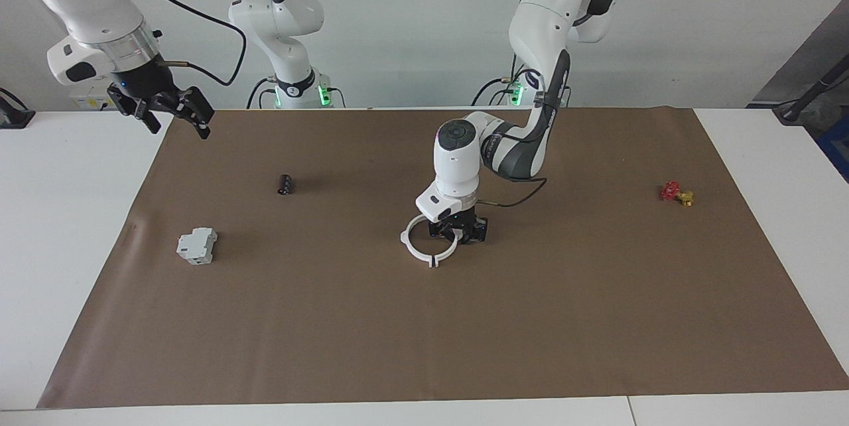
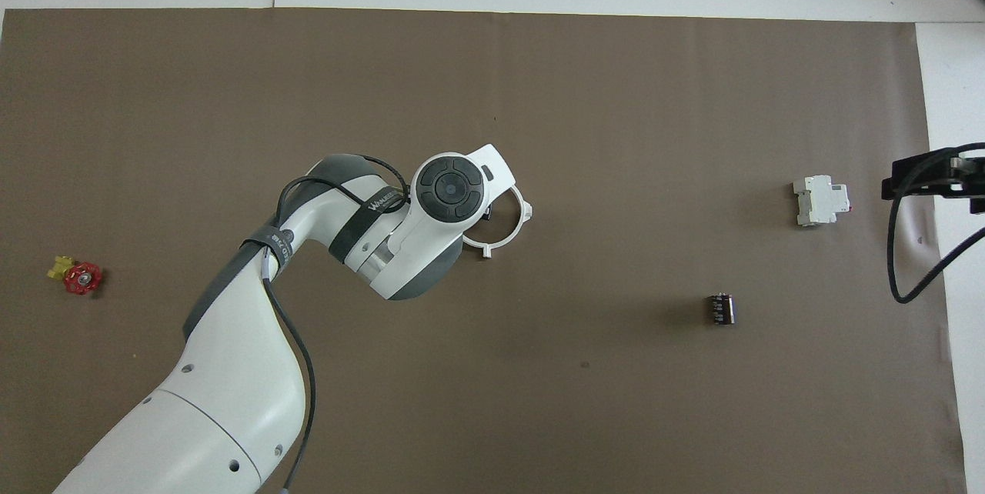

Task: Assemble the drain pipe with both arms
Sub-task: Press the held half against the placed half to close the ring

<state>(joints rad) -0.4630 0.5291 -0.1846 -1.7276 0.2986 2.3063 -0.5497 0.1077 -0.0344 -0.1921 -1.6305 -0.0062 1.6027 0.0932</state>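
Drain pipe (image 1: 424,248), its two halves met into a ring, lies mid-mat on the brown mat (image 1: 424,333). Left gripper (image 1: 457,230) clenched on the ring's rim. Right gripper (image 1: 174,114) spread wide, waiting over the mat's edge. Forearm lettering unreadable.
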